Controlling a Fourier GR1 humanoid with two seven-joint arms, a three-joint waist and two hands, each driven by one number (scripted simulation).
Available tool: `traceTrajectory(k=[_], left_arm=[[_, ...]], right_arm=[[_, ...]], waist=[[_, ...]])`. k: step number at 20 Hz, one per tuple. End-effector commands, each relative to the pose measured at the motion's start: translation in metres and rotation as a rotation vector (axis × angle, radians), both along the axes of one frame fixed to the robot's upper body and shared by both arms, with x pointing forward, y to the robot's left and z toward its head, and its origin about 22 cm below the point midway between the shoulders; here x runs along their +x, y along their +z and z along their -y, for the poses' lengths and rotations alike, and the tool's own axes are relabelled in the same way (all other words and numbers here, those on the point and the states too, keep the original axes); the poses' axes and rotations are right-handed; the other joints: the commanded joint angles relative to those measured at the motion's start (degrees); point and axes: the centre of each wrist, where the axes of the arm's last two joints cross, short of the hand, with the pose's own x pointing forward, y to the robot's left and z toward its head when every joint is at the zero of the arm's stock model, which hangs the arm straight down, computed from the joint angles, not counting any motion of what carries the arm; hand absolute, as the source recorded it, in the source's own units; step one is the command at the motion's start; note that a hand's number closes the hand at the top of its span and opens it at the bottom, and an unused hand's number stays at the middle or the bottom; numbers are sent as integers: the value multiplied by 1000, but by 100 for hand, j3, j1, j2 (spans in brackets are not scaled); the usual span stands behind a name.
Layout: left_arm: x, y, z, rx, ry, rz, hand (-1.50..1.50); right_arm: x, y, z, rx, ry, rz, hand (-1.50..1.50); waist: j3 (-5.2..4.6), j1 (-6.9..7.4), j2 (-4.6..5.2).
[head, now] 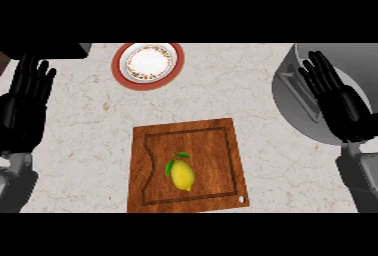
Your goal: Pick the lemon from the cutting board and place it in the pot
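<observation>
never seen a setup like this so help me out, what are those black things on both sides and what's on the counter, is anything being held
This is one view, taken from the robot's head and looking steeply down at a kitchen counter. The black shapes are the robot's two hands on grey forearms. The left hand shows at the left edge, and the right hand at the right edge. Both are open with straight fingers, resting, and neither holds anything.

On the counter lies a wooden cutting board near the bottom middle, with a yellow lemon with a green leaf on it. Farther back is a plate with a red rim. At the right, partly behind the right hand, stands a grey pot. The lemon is meant to go into the pot, and that has not yet been done.
</observation>
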Motion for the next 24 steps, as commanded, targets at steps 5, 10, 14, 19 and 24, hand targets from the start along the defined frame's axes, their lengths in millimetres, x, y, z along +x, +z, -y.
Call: traceTrajectory(k=[5, 10, 14, 19, 24], left_arm=[[-32, -56, -48, 244, 112, -297, 0], [-50, -83, -55, 265, 136, -432, 0], [-57, -89, -46, 274, 125, -423, 0], [-60, -90, -50, 295, 115, -415, 0], [-64, -92, -46, 298, 86, -410, 0]], right_arm=[[-42, -55, -19, -210, -226, -349, 150], [-49, -20, -16, -695, -362, 166, -150], [-104, -39, -80, -599, -397, 217, -150], [-150, -41, -113, -760, -335, 93, -150], [-140, 2, -155, -905, -295, -29, -150]], waist=[[-50, 57, -216], [-70, -118, -311], [-44, -118, -282], [-43, 40, -221], [-45, 187, -206]])
